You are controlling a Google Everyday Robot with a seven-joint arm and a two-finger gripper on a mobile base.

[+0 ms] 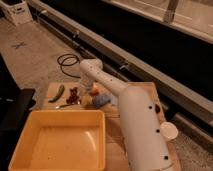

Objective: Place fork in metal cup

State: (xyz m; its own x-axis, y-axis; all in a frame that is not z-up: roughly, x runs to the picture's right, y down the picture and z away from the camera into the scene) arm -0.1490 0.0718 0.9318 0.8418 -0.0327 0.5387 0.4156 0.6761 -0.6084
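Roughly between fork (pixel 64 106) and table's (pixel 148 88) far edge, spread fingers (pixel 89 90) hang.

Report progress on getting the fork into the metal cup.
Done: nothing; the fork lies on the wooden table, beyond the yellow bin. In hand: the gripper hangs open and empty over the items behind the fork. Left: grasp it, carry it, drop it in the metal cup, which I cannot pick out.

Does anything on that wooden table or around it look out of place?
Nothing looks spilled or broken. The fork lies flat on the table beside the yellow bin, and the gripper hangs over the small items just beyond it. The one oddity is a black cable coiled loose on the floor behind.
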